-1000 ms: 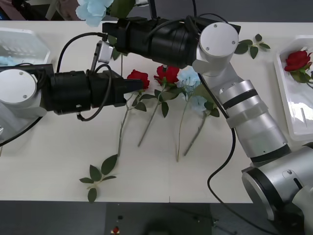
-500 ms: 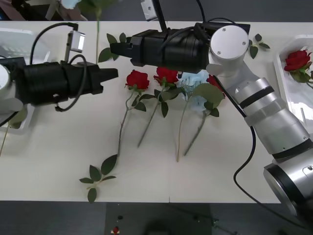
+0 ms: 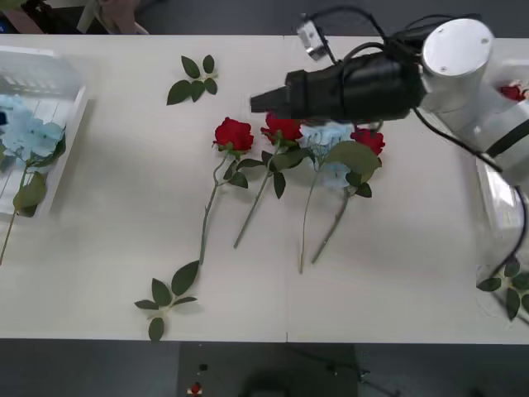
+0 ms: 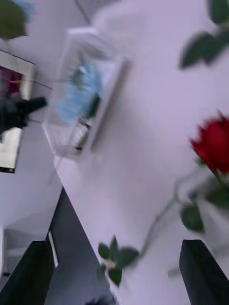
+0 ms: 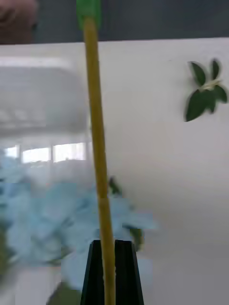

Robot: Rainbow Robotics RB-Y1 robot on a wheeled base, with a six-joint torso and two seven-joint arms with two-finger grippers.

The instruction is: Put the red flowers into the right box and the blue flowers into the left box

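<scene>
A white table point(image 3: 107, 248) fills the front view, with a dark floor strip along its near edge and dark room beyond its far edge. On the left edge sits a clear left box point(image 3: 50, 87) already holding blue flowers point(image 3: 25, 132), one stem hanging over its near side. The right box point(image 3: 496, 198) lies at the right edge. In the middle, three red flowers point(image 3: 234, 133) and a blue flower point(image 3: 329, 141) lie side by side, stems pointing toward the robot. Loose leaf sprigs lie apart: a far sprig point(image 3: 192, 79), a near sprig point(image 3: 165, 296) and one by the right edge point(image 3: 506, 289). The right gripper point(image 3: 258, 101) hovers above the roses, its fingers point(image 4: 31, 271) spread wide and empty. In the left wrist view the left gripper point(image 5: 110, 269) is clamped on a thin yellow-brown stem point(image 5: 98, 143) above the blue blooms in the left box.
</scene>
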